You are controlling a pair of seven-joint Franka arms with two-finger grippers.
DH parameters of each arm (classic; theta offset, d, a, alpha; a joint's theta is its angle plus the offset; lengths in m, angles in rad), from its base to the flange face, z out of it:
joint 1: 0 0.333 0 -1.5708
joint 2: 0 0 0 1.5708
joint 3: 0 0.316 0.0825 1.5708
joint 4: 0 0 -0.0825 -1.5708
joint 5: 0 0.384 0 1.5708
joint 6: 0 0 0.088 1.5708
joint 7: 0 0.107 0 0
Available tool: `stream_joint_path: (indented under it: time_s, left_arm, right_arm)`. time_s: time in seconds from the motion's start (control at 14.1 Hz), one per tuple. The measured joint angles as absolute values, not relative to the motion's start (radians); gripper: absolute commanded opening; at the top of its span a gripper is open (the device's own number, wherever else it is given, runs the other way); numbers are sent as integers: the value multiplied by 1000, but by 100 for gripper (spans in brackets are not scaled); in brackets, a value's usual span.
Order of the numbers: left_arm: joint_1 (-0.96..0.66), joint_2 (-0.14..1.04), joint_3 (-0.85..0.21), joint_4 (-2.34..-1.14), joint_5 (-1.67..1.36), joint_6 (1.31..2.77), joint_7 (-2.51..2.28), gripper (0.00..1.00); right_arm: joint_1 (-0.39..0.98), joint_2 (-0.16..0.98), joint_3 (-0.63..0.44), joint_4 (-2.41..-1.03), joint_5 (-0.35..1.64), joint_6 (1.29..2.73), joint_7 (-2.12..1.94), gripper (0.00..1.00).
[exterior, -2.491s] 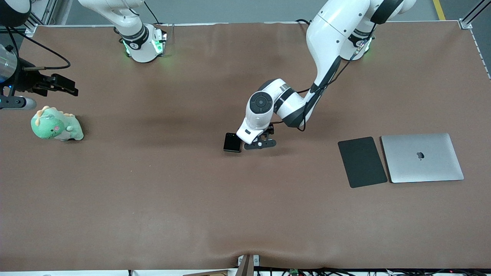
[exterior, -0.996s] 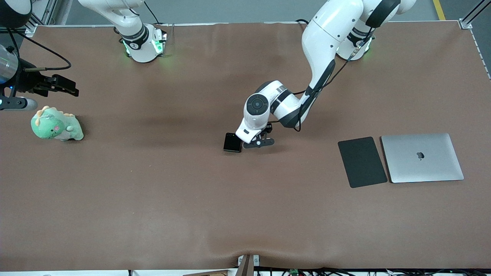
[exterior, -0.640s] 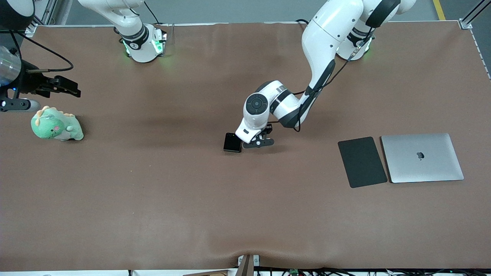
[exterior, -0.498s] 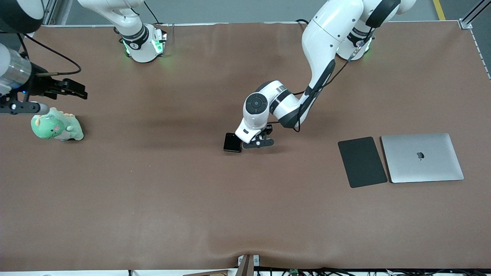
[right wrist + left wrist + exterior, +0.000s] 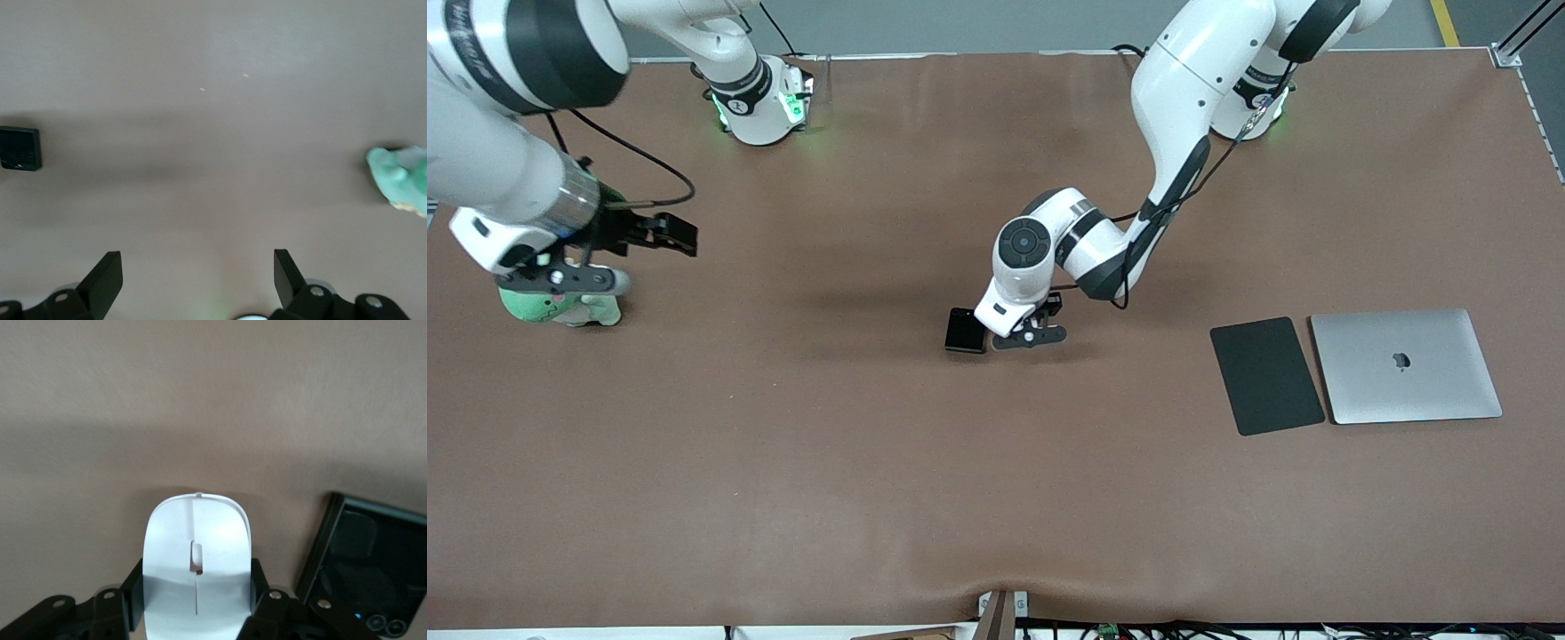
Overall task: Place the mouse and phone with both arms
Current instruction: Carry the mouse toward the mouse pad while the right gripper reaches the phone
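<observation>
The left end effector (image 5: 197, 613) is clamped on the small glossy white oval mouse (image 5: 197, 570), low at mid-desk beside the black, nearly square folded phone (image 5: 964, 330). This looks like the mouse pickup; next comes lifting it clear. The right end effector (image 5: 198, 277), fingers spread and empty, hangs above the brown desk (image 5: 783, 462) near a green plush toy (image 5: 560, 307).

My high front camera looks down across the whole table toward both bases. My left wrist camera sits close over the phone (image 5: 363, 570) at the front frame's centre (image 5: 965, 330); my right wrist camera, higher up, catches it at mid-left (image 5: 20, 149).
</observation>
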State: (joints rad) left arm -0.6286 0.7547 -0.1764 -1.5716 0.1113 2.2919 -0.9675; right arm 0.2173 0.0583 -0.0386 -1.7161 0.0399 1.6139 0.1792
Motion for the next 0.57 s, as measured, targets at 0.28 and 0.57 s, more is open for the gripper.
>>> stream_joint_path:
  time_s: [0.28,0.57]
  left_arm:
    - [-553,662,-174,-1567,114,2216,-920,58]
    - [-422,580,-170,-1568,115,2140,-772,58]
  right_arm:
    - [289,141,-38,-1716,96,1719,220,100]
    - [427,250,-36,-1715,98,1877,370,100]
